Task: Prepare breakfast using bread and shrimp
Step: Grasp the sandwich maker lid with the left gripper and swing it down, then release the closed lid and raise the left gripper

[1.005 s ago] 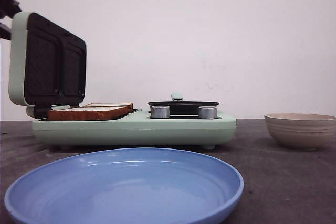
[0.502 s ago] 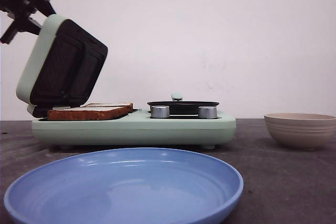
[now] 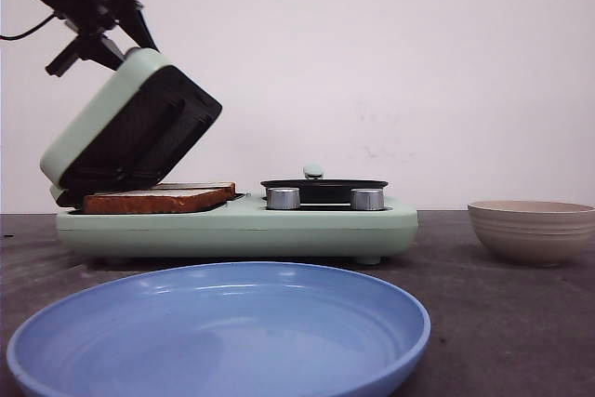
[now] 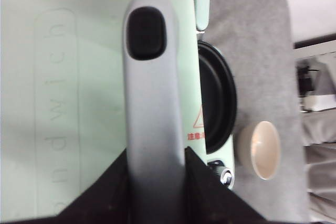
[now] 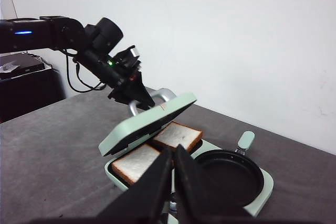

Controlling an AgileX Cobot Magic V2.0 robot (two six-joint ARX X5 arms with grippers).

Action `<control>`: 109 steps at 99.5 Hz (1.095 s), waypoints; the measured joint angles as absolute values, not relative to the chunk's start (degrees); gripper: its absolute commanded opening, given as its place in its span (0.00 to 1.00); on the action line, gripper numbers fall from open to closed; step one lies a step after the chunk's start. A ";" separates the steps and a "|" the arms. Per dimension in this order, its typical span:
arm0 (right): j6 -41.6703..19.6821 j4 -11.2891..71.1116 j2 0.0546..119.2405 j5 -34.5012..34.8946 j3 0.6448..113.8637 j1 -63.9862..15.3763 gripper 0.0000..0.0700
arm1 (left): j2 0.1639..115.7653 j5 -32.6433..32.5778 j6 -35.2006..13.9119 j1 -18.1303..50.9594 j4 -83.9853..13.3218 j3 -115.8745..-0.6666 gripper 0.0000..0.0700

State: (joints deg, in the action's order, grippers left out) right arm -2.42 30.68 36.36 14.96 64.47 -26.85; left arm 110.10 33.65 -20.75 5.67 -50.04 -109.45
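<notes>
Front view: left gripper [image 3: 104, 33] at lid [image 3: 130, 127] handle, lid half tilted over bread [image 3: 158, 198] on lower plate, ready for pressing. Left wrist: jaws clamped around handle [image 4: 152, 103]. Right wrist: right gripper [image 5: 173, 174] jaws near-closed, empty, hanging clear of cooker [image 5: 226, 179]. Shrimp not seen.

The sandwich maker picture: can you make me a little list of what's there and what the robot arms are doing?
sandwich maker: mint green, lid half lowered
bread: two slices side by side on the lower plate
left gripper: jaws shut on the lid handle
right gripper: jaws shut, holding nothing
pan: black, empty
blue plate: empty
bowl: beige
shrimp: not visible
</notes>
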 measured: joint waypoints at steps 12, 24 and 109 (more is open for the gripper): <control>-2.42 30.68 36.36 14.96 64.47 -26.85 0.00 | 110.10 27.51 -20.67 8.86 -49.63 -109.45 0.00; -2.42 30.68 36.36 14.96 64.47 -26.85 0.00 | 110.43 24.77 -20.58 10.87 -48.84 -109.45 0.00; -2.44 32.56 36.36 14.96 64.47 -26.85 0.00 | 119.46 19.88 -18.57 19.27 -47.16 -110.28 0.00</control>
